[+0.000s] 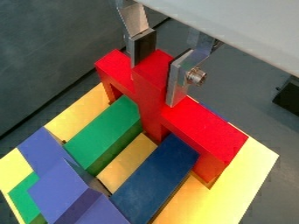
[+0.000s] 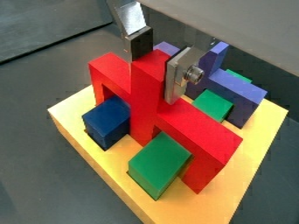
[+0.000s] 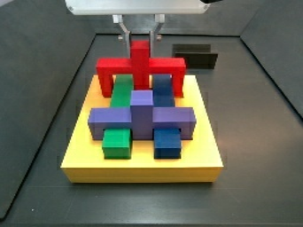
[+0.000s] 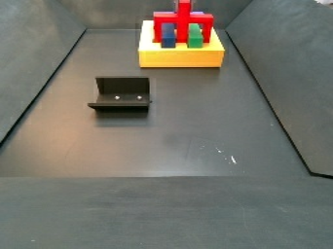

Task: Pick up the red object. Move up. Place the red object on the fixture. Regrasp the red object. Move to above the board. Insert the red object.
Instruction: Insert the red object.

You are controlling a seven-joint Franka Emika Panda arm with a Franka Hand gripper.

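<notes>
Two gripper fingers clamp bright red object tab, over board

I see a purple cross block lying over a green block and a blue block, on a yellow board.

gripper: 1, over board's far edge, fingers on red tab | red object: 1 | board: 1, yellow | green block: 1 seen | blue block: 1 seen | purple block: 1, cross-shaped | fixture: 1
</notes>
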